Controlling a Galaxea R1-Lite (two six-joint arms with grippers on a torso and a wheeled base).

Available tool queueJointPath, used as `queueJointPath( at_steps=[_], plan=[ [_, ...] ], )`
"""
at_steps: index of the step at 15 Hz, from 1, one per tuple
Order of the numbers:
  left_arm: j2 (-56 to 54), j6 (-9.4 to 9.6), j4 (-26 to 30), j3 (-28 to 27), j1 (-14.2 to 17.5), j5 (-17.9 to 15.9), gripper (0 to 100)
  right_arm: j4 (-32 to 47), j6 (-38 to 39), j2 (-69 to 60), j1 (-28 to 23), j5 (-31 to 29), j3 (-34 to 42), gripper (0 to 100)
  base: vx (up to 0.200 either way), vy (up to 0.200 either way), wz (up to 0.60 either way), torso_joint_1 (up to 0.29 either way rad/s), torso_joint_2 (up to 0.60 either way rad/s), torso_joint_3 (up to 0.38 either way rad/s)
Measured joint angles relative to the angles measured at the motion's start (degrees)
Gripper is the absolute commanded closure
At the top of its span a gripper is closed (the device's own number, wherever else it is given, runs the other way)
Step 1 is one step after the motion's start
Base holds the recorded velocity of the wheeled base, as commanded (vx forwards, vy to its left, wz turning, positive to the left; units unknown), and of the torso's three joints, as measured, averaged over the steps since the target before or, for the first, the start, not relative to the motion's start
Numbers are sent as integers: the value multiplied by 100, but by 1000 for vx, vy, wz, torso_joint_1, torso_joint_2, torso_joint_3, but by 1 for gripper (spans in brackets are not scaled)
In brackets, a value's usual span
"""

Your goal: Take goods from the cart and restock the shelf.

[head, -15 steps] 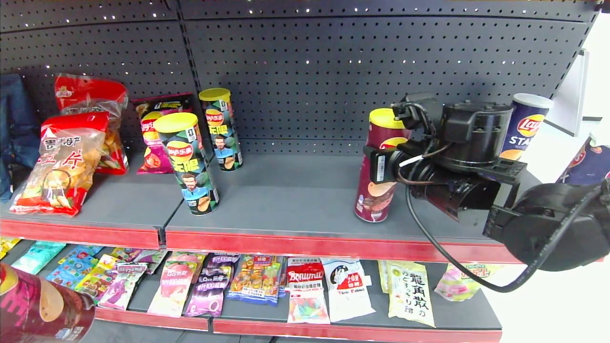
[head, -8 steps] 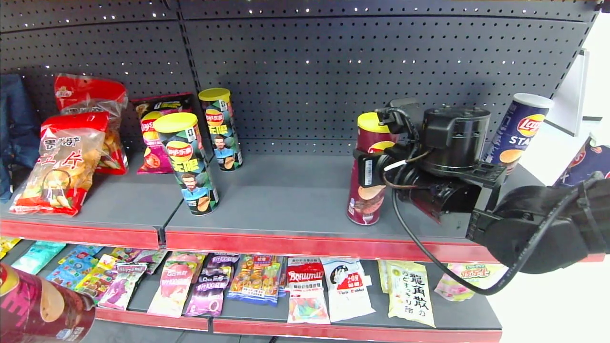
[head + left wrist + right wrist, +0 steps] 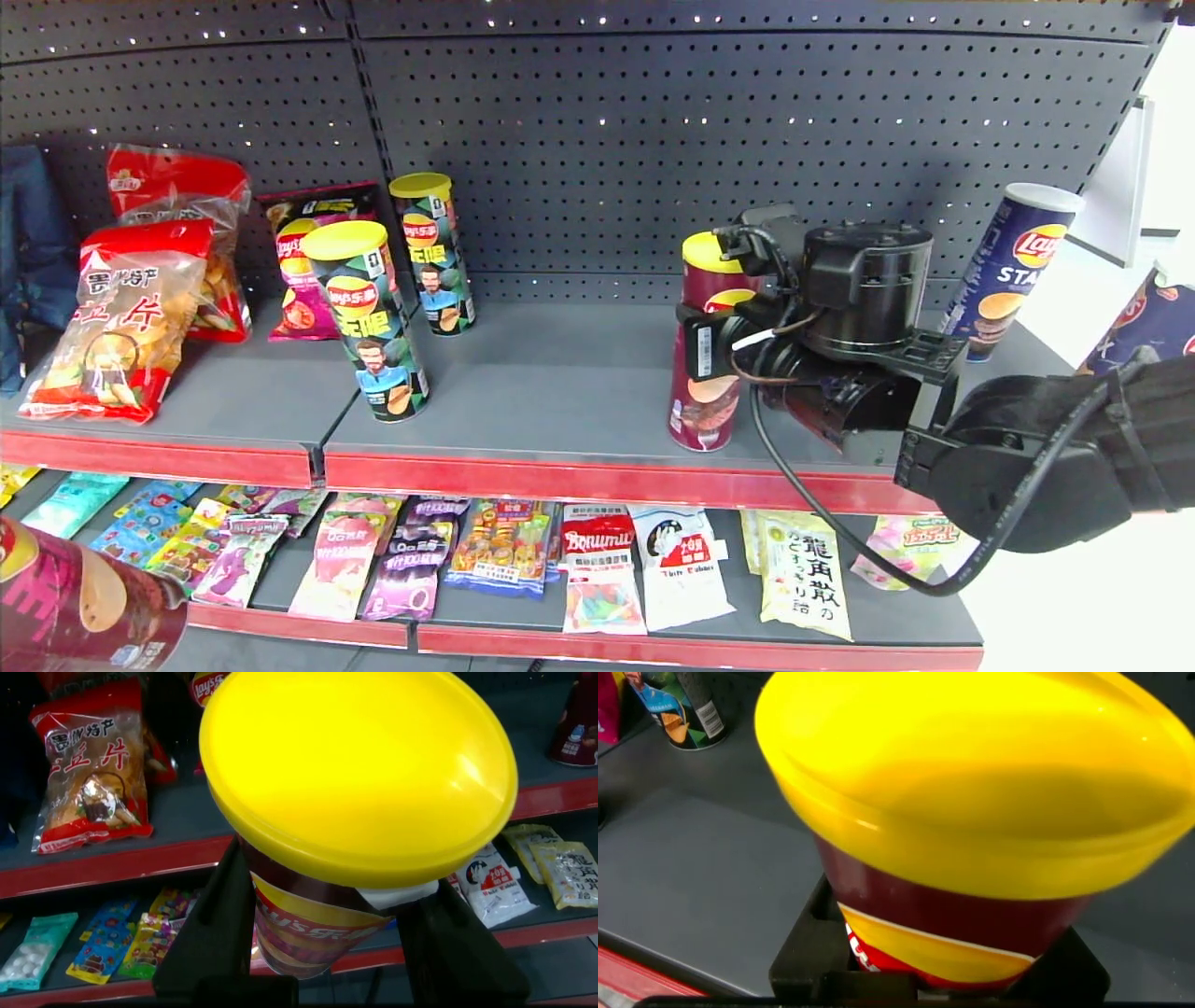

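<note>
Dark perforated back panel (image 3: pixel 653 140) behind, blue fabric (image 3: pixel 33 233) at far left, white board (image 3: pixel 1120 196) at right.

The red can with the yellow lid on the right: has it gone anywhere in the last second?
Yes. The right end effector, shut on the red can, carried it leftward along the upper shelf and a little nearer the front edge, uncovering the blue can. The left end effector still holds a second red can low down. Green cans and bags stayed put.
</note>
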Motion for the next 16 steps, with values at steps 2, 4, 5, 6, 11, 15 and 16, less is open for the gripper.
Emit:
queueJointPath(
  at_steps=[2, 4, 5, 6, 11, 15, 16],
  plan=[
    [0, -2, -1, 0, 0, 0, 100, 0, 0, 5, 6, -2, 0, 100, 0, 0, 0, 0, 0, 0],
    [0, 0, 0, -2, -5, 0, 100, 0, -5, 5, 11, -60, 0, 100, 0, 0, 0, 0, 0, 0],
    [-2, -2, 2, -2, -5, 0, 100, 2, -9, 2, 11, -77, 0, 100, 0, 0, 0, 0, 0, 0],
    [-2, 0, 0, -7, -5, -2, 100, 2, -11, -2, 11, -83, 7, 100, 0, 0, 0, 0, 0, 0],
    [5, 0, -1, -7, 0, 0, 100, 2, -16, -41, 80, -101, 105, 100, 0, 0, 0, 0, 0, 0],
    [5, 0, -1, -7, -5, 2, 100, 9, -17, -45, 113, -101, 88, 100, 0, 0, 0, 0, 0, 0],
    [5, 0, -1, -5, -5, 0, 100, -13, -17, -45, 113, -104, 88, 100, 0, 0, 0, 0, 0, 0]
  ],
)
